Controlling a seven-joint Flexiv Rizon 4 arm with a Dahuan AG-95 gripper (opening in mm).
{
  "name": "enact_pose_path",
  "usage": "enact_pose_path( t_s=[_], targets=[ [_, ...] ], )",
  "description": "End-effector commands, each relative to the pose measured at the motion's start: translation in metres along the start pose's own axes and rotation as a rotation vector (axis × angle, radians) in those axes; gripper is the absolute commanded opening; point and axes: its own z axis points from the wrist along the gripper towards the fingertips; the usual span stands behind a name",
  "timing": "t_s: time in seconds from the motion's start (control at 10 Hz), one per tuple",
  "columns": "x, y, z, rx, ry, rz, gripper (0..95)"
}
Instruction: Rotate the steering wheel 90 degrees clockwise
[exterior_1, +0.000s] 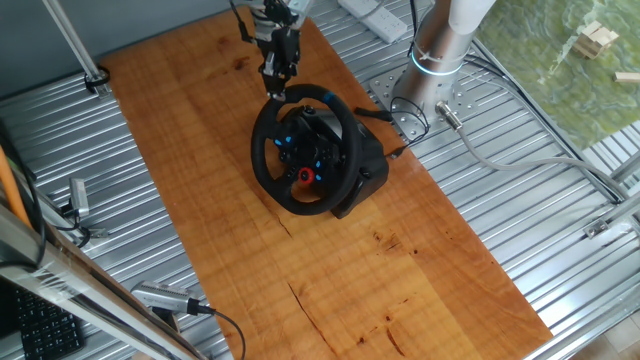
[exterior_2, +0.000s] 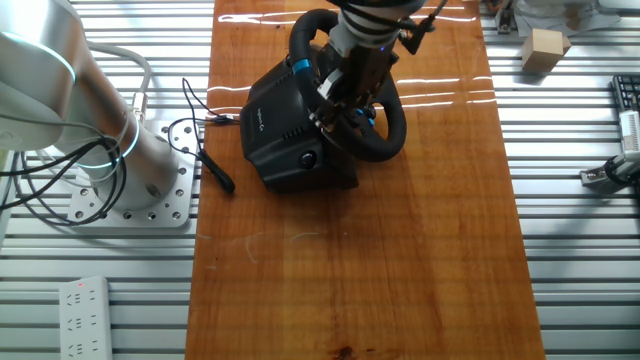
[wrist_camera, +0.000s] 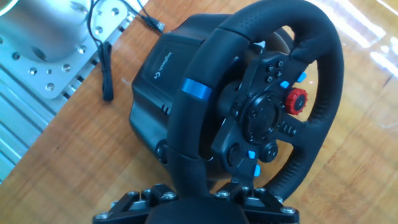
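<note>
Steering wheel: the black round racing wheel with a thick padded rim (exterior_1: 305, 150) stands on its black plastic base (exterior_2: 283, 128) near the far end of your brown wooden worktop (exterior_1: 330, 270), close to the arm's silver mounting plate (exterior_2: 140, 200).

End effector: your black two-finger end effector (exterior_1: 275, 84) comes down from above and meets the rim at its upper left edge in one fixed view; in the hand view the rim (wrist_camera: 193, 143) runs straight down between the finger mounts at the bottom of the frame.

Grip: the fingers sit on either side of the rim, but you cannot tell from these pictures whether they are pressed onto it, since the tips are hidden.

Wheel face: a blue stripe (wrist_camera: 196, 89) marks the rim a little ahead of the end effector; the hub carries small blue-lit buttons and one red round knob (wrist_camera: 296, 99).

Tilt: the wheel leans back on its base, with its face turned up and away from the arm's pedestal.

Cable: a black cable (exterior_2: 205, 150) lies on the worktop just beside the base.
</note>
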Motion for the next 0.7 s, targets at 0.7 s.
enact_pose_path(
  t_s=[0.7],
  targets=[
    [-0.0003,0.0000,0.0005,-0.068,-0.066,-0.006,57.0]
  ],
)
